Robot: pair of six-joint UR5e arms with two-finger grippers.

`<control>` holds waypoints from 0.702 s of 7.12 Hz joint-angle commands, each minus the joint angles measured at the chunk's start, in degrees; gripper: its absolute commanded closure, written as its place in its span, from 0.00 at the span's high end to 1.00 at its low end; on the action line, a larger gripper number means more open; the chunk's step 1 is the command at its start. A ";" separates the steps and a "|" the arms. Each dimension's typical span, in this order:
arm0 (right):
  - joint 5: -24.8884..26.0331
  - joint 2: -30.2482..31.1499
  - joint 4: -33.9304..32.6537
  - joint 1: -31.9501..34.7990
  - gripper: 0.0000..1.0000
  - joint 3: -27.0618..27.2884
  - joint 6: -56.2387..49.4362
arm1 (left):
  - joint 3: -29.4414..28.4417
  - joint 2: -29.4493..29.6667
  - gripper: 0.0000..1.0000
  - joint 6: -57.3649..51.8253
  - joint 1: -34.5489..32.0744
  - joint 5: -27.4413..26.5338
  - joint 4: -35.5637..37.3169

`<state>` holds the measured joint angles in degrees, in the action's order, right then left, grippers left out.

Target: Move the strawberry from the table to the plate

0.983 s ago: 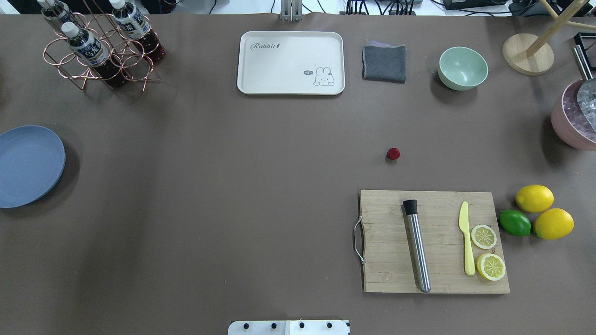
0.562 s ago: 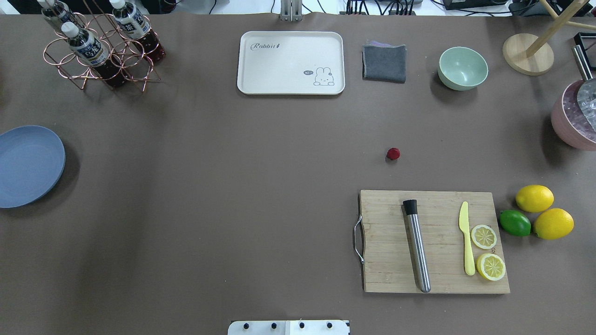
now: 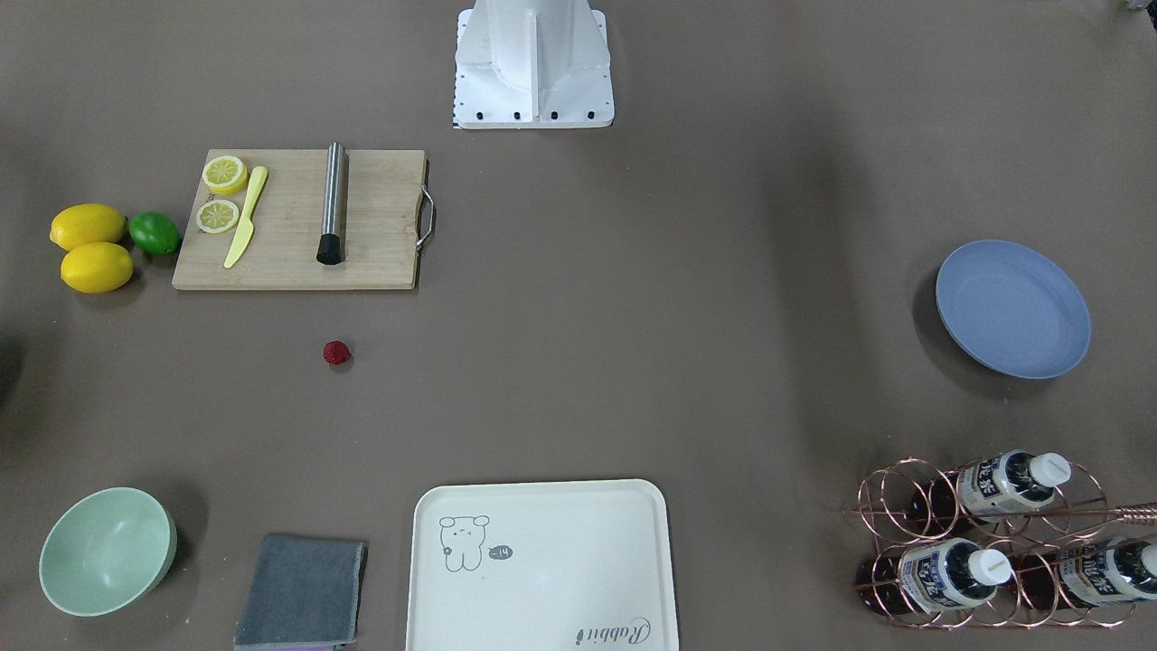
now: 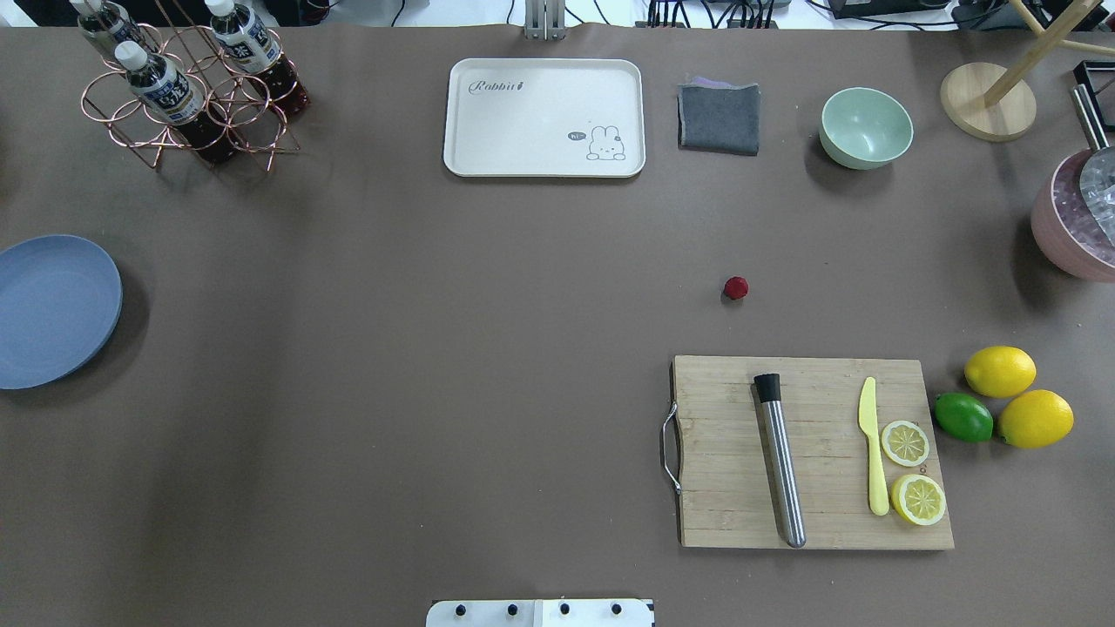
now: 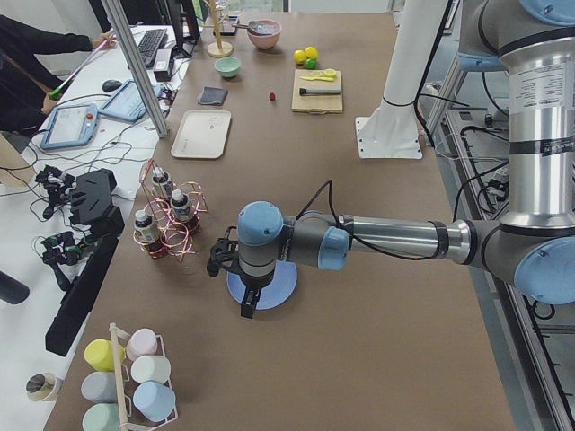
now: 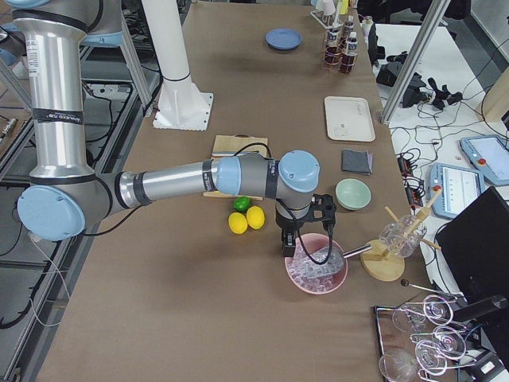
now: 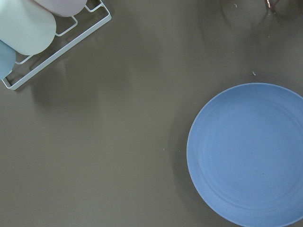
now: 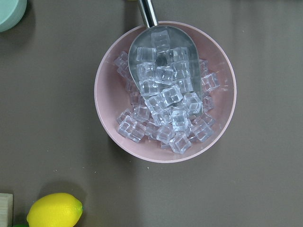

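Strawberry (image 4: 736, 287) on table (image 4: 435, 348), near far edge of cutting board (image 4: 810, 453); plate (image 4: 52, 309) well apart from board. Left gripper (image 5: 247, 308), right gripper (image 6: 289, 249): cannot tell whether jaws are apart or together.

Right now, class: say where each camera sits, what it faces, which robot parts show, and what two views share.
Front-facing: across the table, looking down; base at top.
Overhead: above the table, looking down; base edge only.
Exterior left: table's left end; left arm near plate.
Exterior right: right end; right arm above ice bowl.
Left wrist: down on plate; no robot part.
Right wrist: down on ice bowl; none.
Shared: strawberry, front-facing and overhead.
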<state>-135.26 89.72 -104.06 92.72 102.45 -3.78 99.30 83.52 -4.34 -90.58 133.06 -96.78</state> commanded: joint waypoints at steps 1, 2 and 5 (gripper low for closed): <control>0.00 -0.07 0.00 0.00 1.00 0.03 0.00 | -0.33 -0.02 0.98 0.03 0.05 0.01 0.01; 0.00 -0.07 0.00 0.00 1.00 0.12 0.00 | -0.34 0.06 0.98 0.03 0.06 -0.08 0.01; 0.00 -0.24 0.00 -0.09 1.00 -0.06 0.00 | -0.34 -0.02 0.98 0.12 0.06 -0.08 0.01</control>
<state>-135.26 89.52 -104.06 92.71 102.49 -3.78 98.97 83.56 -4.23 -90.53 132.98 -96.77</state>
